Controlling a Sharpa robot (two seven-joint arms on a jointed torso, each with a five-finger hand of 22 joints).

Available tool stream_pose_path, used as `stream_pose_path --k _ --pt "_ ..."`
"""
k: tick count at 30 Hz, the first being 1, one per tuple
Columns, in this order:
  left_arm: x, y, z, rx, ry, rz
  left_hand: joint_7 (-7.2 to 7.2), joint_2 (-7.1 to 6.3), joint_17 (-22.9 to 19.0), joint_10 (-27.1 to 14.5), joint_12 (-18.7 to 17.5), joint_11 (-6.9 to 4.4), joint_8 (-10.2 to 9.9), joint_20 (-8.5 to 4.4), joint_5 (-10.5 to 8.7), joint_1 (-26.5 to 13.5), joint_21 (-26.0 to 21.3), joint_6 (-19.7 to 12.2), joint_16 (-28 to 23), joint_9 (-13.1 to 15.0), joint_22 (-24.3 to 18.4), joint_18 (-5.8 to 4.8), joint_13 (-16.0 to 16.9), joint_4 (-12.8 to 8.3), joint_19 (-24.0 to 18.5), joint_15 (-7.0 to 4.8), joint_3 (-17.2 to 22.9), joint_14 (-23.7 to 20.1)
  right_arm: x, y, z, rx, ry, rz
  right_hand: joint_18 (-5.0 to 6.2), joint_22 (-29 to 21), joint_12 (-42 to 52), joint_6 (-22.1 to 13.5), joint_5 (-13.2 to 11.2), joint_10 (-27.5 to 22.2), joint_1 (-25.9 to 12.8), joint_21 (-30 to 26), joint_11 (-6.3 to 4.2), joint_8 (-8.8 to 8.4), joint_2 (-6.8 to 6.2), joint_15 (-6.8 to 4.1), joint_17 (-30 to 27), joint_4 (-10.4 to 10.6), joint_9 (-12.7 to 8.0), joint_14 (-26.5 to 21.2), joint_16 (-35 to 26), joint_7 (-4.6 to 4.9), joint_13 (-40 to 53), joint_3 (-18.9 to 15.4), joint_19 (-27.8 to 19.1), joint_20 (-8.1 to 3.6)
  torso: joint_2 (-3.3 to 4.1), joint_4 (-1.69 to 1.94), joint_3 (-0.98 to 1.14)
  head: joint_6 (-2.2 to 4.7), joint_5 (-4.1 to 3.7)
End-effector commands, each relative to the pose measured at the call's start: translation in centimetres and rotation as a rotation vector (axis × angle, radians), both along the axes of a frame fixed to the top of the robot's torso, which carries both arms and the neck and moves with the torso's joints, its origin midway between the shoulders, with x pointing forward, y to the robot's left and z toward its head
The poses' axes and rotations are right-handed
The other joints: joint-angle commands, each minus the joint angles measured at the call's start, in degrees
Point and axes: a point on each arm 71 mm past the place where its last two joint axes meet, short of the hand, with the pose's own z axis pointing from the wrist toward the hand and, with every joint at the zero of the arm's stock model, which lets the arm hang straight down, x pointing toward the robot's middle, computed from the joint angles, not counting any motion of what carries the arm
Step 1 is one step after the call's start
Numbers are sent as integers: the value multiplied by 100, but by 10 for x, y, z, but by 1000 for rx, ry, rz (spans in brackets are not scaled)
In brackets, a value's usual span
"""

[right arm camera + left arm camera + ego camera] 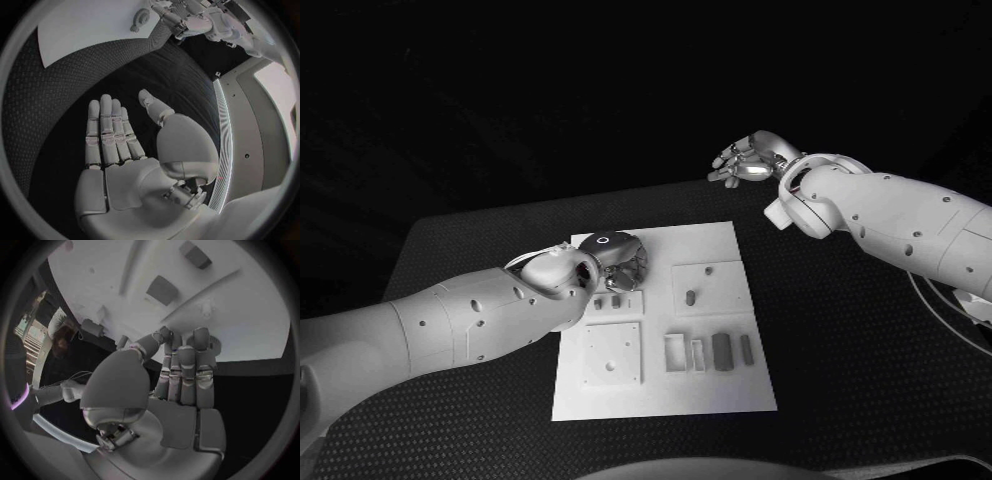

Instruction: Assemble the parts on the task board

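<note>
Smooth white arm shells dotted with screw holes end in silver segmented hands.

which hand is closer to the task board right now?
Left. The left hand is over the task board near its far left corner, fingers pointing down at it. The right hand is open, off the board, above the black table beyond its far right corner.

The white task board (718,390) lies flat in the middle of the black surface, long side running near to far. Small parts lie on it: a dark oblong piece (721,351) near the right, pale slim pieces (676,353) just beside it.
</note>
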Motion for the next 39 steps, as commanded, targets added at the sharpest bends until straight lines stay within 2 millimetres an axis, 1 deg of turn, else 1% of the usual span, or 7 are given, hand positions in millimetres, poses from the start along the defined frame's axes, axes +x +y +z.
stream_pose_path --k 1,7,10,14,19,27,39 --pt "-3 4 4 -47 -4 -6 3 56 -10 50 19 0 23 -34 19 -8 44 43 31 4 141 269 12 -27 8 -11 21 48 0 0 0 0 1 11 85 8 39 -40 15 -47 -70 -25 -6 28 1 6 8 14 -7 35 -37 -1 -7 24 4 18 -3 3 -7 9 -5" --pt "-6 18 13 -62 7 8 0 52 -11 63 17 -5 26 -37 19 -10 48 53 35 2 139 265 14 -36 7 -16 24 57 -1 -3 0 -1 0 7 85 8 40 -40 15 -48 -70 -26 -6 28 1 6 9 13 -7 36 -39 -2 -9 25 4 17 -9 22 -10 7 -4" --pt "-8 29 18 -69 12 21 -2 50 -12 68 16 -7 27 -38 18 -11 49 58 35 2 139 263 15 -38 7 -17 25 59 -1 -4 0 -1 1 6 85 9 41 -40 15 -48 -70 -26 -6 29 0 6 10 13 -8 36 -40 -2 -10 26 4 17 -7 17 -12 12 10" --pt "-10 38 19 -63 22 31 -3 49 -13 74 15 -8 28 -40 18 -13 51 62 35 1 138 261 16 -40 7 -19 26 60 -1 -5 0 -2 0 3 85 9 42 -40 15 -48 -70 -26 -6 29 -1 6 11 12 -8 36 -41 -2 -11 26 4 17 -6 28 -20 9 11" --pt "-9 49 14 -10 64 39 -4 44 -15 82 13 -10 29 -40 14 -25 53 68 35 -1 137 257 18 -38 6 -20 23 62 -1 -6 0 -3 1 2 85 10 43 -40 15 -49 -70 -26 -6 30 -1 6 13 12 -8 36 -42 -2 -13 27 4 17 -4 21 -18 16 19" --pt "-4 56 12 30 44 48 -6 45 -17 85 7 -12 28 -44 14 -20 53 70 33 -3 135 255 18 -44 1 -23 28 62 -1 -6 0 -3 0 1 85 10 45 -40 15 -49 -69 -26 -6 30 0 6 15 12 -9 37 -44 -2 -16 28 4 16 -1 13 -16 1 39" --pt "4 57 9 56 24 54 -8 43 -20 88 0 -13 27 -47 14 -11 53 73 31 -6 134 253 18 -53 -4 -24 37 61 0 -5 0 -2 0 3 85 12 49 -39 16 -50 -70 -27 -6 32 1 6 18 12 -9 38 -47 -2 -19 30 4 16 -2 3 -7 -2 53"
